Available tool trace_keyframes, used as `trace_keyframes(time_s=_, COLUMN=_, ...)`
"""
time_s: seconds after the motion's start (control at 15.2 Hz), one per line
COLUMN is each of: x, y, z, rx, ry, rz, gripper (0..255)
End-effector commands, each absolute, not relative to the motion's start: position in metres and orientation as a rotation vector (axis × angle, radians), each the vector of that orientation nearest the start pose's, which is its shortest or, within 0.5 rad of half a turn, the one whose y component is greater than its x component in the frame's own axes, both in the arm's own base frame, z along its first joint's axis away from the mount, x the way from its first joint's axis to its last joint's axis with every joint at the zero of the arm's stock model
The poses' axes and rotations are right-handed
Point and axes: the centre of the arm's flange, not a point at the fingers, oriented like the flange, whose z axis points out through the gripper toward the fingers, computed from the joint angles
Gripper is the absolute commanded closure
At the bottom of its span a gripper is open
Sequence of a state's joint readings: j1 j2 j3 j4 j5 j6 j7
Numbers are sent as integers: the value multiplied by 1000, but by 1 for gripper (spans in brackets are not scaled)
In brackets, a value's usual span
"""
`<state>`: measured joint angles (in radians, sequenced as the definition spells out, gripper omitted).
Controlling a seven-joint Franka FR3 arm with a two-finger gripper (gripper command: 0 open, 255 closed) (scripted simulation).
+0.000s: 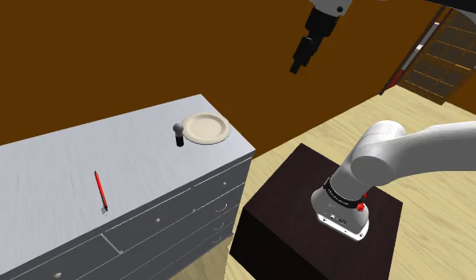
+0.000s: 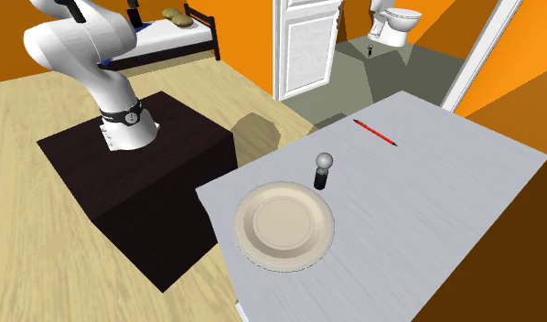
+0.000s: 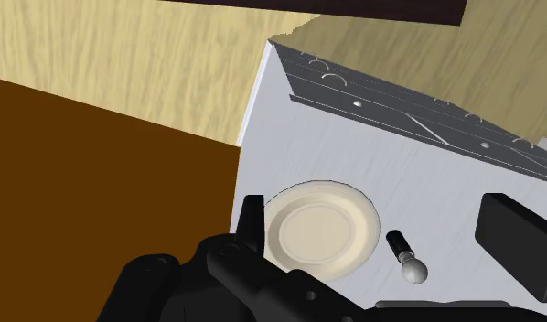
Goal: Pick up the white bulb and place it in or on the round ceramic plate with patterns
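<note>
Wood floor, brown walls, grey drawer unit (image 1: 61, 183) next to my dark stand (image 1: 300, 231). My gripper (image 1: 297, 67) hangs high in the air, well above the unit's top and well apart from everything on it. My fingers (image 3: 252, 220) stand wide apart with nothing between them, nothing held. The wrist view looks down past them onto the short end of the top.

Key relation: the bulb (image 1: 179, 134) lies below and ahead of my jaws, far down. It stands upright on its base, so its long axis is vertical, roughly in line with an approach from above. Judgement: I need to travel over it and descend with the fingers straddling the globe or neck. The globe looks round and smooth, so it will likely slip or tip if clipped off-centre.

Bulb look: small pale grey-white globe on top, black base under it, resting on the top. It sits near the unit's short end edge, just beside the rim of the plate (image 1: 207, 128), on the side facing away from that end. The second exterior view shows a slim gap between them.

Plate: round, cream, raised rim, no pattern I can make out, nothing on it. Short carry from the bulb.

Red pen (image 1: 99, 191) lies flat further along the top, towards the drawer-front edge, well apart from both. Probably not in the way.
</note>
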<state>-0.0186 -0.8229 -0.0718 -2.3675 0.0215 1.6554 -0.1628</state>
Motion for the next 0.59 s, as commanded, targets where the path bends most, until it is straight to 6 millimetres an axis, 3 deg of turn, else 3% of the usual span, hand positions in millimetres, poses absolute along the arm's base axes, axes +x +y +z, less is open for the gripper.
trace_keyframes(time_s=0.0, x=304, y=-33, z=604, rx=-3072, ry=-141, rz=-181, gripper=0)
trace_keyframes(time_s=0.53, x=364, y=39, z=545, rx=-3124, ry=-86, rz=-190, gripper=0)
